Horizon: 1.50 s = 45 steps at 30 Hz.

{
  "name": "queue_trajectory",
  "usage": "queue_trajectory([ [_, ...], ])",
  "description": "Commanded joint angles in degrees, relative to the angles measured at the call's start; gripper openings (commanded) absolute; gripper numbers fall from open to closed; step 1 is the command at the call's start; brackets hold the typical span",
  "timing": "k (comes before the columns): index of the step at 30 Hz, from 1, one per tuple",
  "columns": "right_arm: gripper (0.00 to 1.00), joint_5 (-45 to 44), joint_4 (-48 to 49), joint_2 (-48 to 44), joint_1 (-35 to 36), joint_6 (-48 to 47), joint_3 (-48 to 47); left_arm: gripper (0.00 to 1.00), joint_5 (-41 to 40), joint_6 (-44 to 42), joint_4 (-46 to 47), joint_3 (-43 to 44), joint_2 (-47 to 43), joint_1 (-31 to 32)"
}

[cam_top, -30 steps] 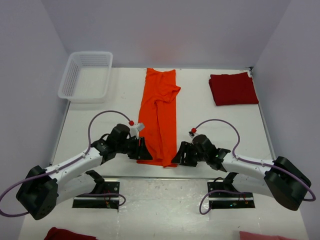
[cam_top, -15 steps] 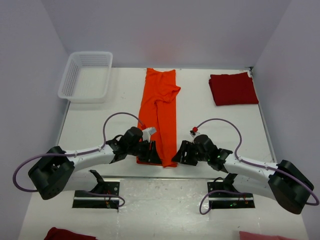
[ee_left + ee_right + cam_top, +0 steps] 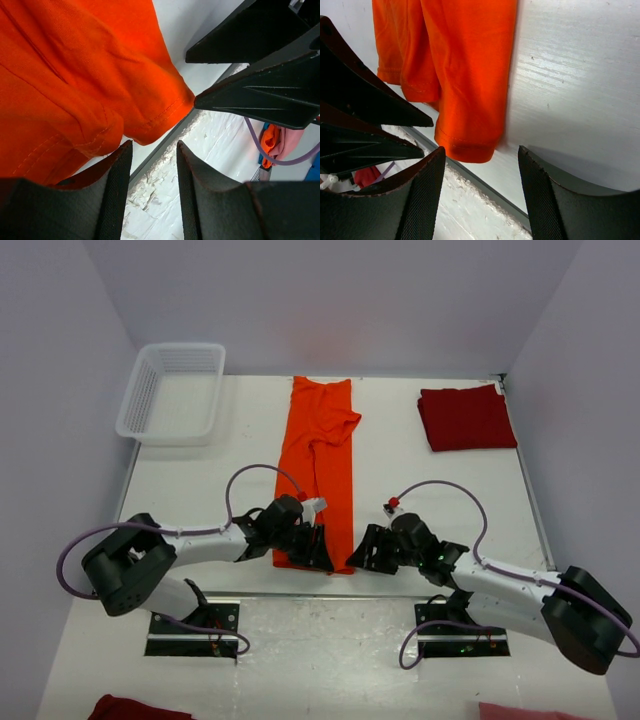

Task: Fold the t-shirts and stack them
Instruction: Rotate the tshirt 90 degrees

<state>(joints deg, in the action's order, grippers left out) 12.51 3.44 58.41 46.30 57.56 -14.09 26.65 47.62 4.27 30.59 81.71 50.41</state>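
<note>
Seen from above, the left gripper [image 3: 322, 552] and the right gripper [image 3: 360, 552] face each other low over the white table [image 3: 240, 445]. Between them is the near hem of a bright orange cloth t-shirt [image 3: 320, 455], folded into a long strip that runs away from both. The left gripper sits over the hem, and the right is just beside its corner. A folded dark red cloth t-shirt [image 3: 467, 418] lies well beyond the right gripper, and a white plastic lattice basket [image 3: 172, 390] well beyond the left.

In the left wrist view, the left gripper [image 3: 153, 149] has its jaws apart with nothing between them. The orange cloth [image 3: 75, 75] lies ahead and to their left, its hem near the left fingertip. The right gripper's black fingers [image 3: 250, 95] point at the hem corner.

In the right wrist view, the right gripper [image 3: 481, 151] has its jaws wide. The hem corner [image 3: 470, 142] lies just ahead of the gap, unclamped.
</note>
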Motion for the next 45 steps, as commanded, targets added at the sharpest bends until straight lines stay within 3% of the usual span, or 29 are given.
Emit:
queue_trajectory([
  [1, 0.61, -2.49, -0.54, -1.81, 0.28, 0.36, 0.73, 0.42, -0.90, 0.90, 2.85, 2.11, 0.81, 0.30],
  [8, 0.61, -5.21, -5.35, -5.85, 0.28, 0.19, 0.20, 0.42, -1.17, 0.99, 2.93, 2.37, 3.54, 0.39],
  [18, 0.61, -4.52, -4.59, -7.26, 0.28, 0.10, 1.34, 0.37, -1.52, 0.11, 3.02, 4.13, 6.44, 0.39],
  [30, 0.61, -3.90, -3.88, -6.38, 0.28, -0.08, 1.87, 0.00, -1.69, 0.29, 2.76, 3.95, 6.35, 0.48],
  [45, 0.61, -3.73, -1.95, -5.07, 0.28, -0.34, 1.61, 0.00, -5.12, 0.02, -7.26, 4.92, -5.50, 0.48],
])
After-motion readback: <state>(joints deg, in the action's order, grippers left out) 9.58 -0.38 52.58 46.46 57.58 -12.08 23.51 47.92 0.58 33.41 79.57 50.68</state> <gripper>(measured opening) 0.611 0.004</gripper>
